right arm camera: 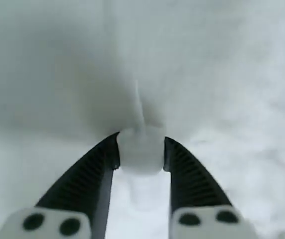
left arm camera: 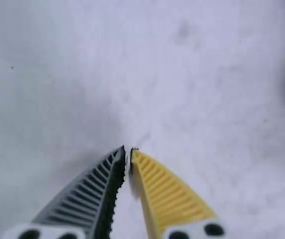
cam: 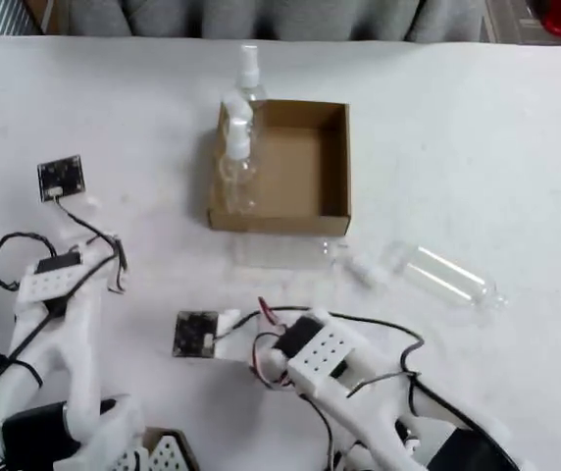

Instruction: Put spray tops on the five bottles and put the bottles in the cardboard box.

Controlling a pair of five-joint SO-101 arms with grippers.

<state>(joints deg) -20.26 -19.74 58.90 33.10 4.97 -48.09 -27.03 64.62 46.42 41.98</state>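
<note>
The right gripper (right arm camera: 141, 143) was clamped on a white spray top (right arm camera: 140, 155), whose thin tube pointed away over the table (right arm camera: 232, 74). The left gripper (left arm camera: 128, 152) had its tips together and held nothing. Inside the cardboard box (cam: 276, 222), two capped bottles (cam: 236, 162) stood against the wall on the left arm's side. A third capped bottle (cam: 250, 74) stood in the box's back left corner. Just in front of the box lay an uncapped bottle (cam: 280, 251), with a loose top (cam: 364, 267) and another lying bottle (cam: 447, 277) beside it.

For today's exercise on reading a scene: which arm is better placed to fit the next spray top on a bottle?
Right, probably. The right gripper is shut on a spray top, and a bottle lies on the table nearer that arm. The left gripper is shut, empty.
</note>
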